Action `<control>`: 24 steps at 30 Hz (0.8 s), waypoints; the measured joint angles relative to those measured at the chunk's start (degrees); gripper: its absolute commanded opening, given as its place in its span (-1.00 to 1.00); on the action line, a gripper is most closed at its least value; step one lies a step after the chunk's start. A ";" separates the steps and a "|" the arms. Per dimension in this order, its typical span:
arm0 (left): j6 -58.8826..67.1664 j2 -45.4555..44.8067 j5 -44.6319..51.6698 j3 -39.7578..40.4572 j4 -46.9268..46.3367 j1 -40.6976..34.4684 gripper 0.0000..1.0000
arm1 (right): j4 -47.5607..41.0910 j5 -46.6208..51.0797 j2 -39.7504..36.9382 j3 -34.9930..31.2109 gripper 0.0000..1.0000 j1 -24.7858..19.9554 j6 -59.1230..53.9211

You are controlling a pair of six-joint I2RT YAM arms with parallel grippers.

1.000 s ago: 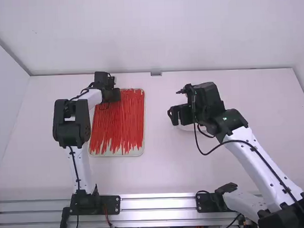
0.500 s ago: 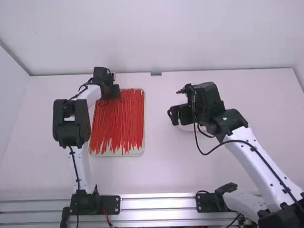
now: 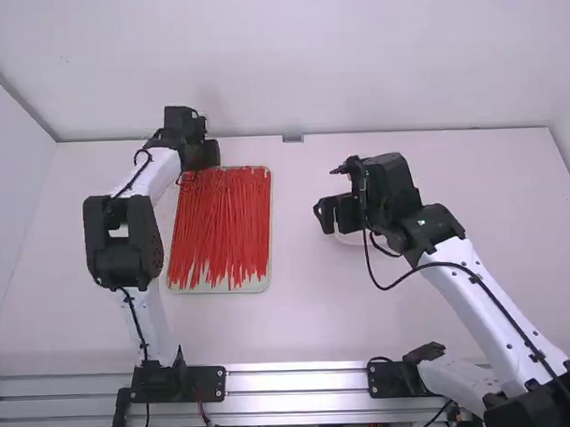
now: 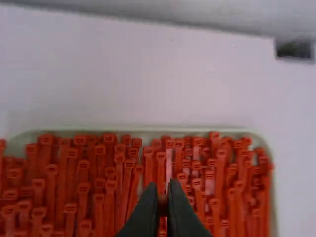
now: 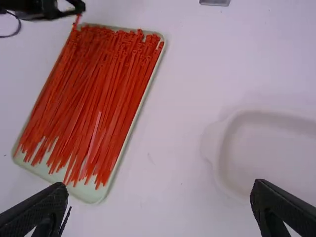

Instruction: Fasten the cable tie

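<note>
**Two grippers, one tray of red ties**

Two black grippers are hanging over the white table (image 3: pixel 508 178).

Item 1: the left gripper (image 3: pixel 191 157) is sitting above the middle of the far edge of the tray (image 3: pixel 222 289). Its jaws are drawn together on a pinched tie (image 5: pixel 78 19). A thin red strip of that tie is showing between the fingertips in the left wrist view.

Item 2: the cable ties (image 3: pixel 222 225) are red and many, and are lying lengthwise in the tray. Their square heads are bunching at the end just below and ahead of the left jaws. Their tails are running off toward the arm bases. The pinched tie is rising out of this heap at the edge nearest the left jaws.

Item 3: the right gripper (image 3: pixel 334 216) is hovering well apart from the tray. Its jaws are standing wide apart and gripping nothing.

Item 4: the white container (image 5: pixel 217 143) is lying on the table below the right jaws, out beyond one finger. The tray is lying out beyond the other finger, so the gap between the jaws is facing bare table between the two.
</note>
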 measured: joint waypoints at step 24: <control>0.28 -24.30 19.71 0.79 3.26 -0.92 -0.96 | 18.60 -10.14 0.00 0.02 0.97 2.40 -1.22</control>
